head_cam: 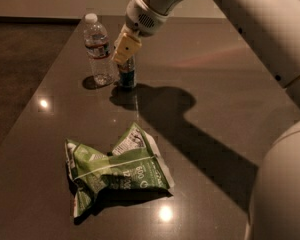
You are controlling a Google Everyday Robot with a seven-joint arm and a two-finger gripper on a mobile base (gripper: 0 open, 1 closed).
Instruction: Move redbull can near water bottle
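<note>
The redbull can (127, 76) stands upright on the dark table, just right of the water bottle (99, 50), a clear ribbed bottle with a white cap and label band. My gripper (125, 51), with tan fingers, comes down from the upper right and is opening at the can's top, hiding its upper half. Can and bottle stand a small gap apart.
A crumpled green chip bag (115, 171) lies on the table (215, 134) toward the front. My white arm spans the upper right and its base fills the right edge. The table's left edge runs beside the dark floor (20, 54).
</note>
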